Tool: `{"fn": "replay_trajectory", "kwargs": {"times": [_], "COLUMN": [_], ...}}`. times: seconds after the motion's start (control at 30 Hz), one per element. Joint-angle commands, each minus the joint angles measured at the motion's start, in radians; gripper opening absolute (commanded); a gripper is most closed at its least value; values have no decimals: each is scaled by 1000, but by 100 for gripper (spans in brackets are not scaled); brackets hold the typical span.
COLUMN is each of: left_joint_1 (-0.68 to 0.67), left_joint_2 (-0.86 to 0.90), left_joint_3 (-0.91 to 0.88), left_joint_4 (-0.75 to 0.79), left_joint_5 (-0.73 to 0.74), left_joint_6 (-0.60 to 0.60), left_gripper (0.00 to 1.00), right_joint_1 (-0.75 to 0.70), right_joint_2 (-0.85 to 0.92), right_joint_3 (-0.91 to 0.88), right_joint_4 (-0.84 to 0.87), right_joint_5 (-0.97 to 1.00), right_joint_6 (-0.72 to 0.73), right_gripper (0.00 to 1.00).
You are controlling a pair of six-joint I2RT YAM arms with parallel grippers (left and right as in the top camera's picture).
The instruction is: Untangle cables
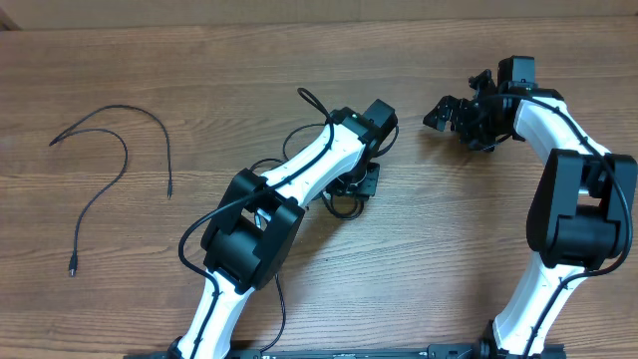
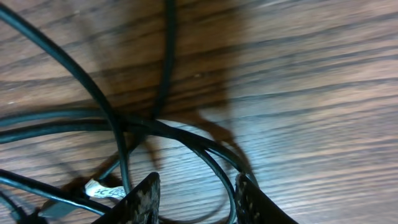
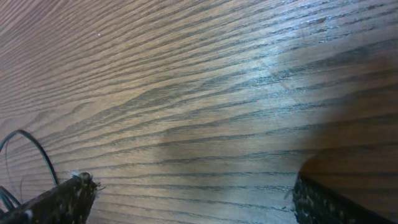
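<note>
A knot of thin black cables (image 1: pixel 344 207) lies at the table's middle, under my left gripper (image 1: pixel 365 181). In the left wrist view several strands (image 2: pixel 93 93) cross on the wood, and one looping strand (image 2: pixel 227 186) runs between my left gripper's (image 2: pixel 196 202) fingers, close to the right finger (image 2: pixel 252 202). The jaws stand partly apart and do not pinch it. A white tag (image 2: pixel 102 190) sits on one strand. My right gripper (image 1: pixel 441 112) hovers to the right of the knot, wide open (image 3: pixel 193 199) over bare wood.
One loose black cord lies at the far left, bent back on itself: one half arched (image 1: pixel 125 109), one curving down to a plug (image 1: pixel 100 199). A thin cable loop (image 3: pixel 34 146) shows at the right wrist view's left edge. Both arm bases stand at the front edge.
</note>
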Motion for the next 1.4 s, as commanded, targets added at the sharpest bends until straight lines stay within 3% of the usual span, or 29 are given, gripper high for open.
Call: {"fn": "replay_trajectory", "kwargs": {"times": [0.0, 0.17, 0.53, 0.7, 0.83, 1.0, 1.07, 1.17, 1.37], "left_joint_1": [-5, -6, -7, -8, -7, -8, -10, -9, -6], "left_joint_2": [-2, -2, -2, -2, -2, -2, -2, -2, -13], "left_joint_3": [-30, -32, -32, -32, -32, -32, -33, -33, -30], "left_joint_4": [-6, -9, -34, -60, -63, -48, -48, -49, -31], "left_joint_5": [-57, -47, -38, -11, 14, 14, 14, 14, 148], "left_joint_6": [-10, -10, -10, -9, -10, -10, -10, -9, 120], "left_gripper": [39, 30, 31, 48, 50, 37, 27, 4, 4], "right_joint_1": [5, 5, 4, 4, 4, 4, 4, 4, 4], "right_joint_2": [16, 16, 16, 16, 16, 16, 16, 16, 16], "right_joint_3": [-11, -11, -11, -11, -11, -11, -11, -11, -11], "right_joint_4": [7, 7, 7, 7, 7, 7, 7, 7, 7], "right_joint_5": [3, 3, 3, 3, 3, 3, 3, 3, 3], "right_joint_6": [-8, -8, -8, -8, -8, -8, -8, -8, -8], "right_gripper": [100, 100, 100, 100, 100, 100, 100, 100, 100]}}
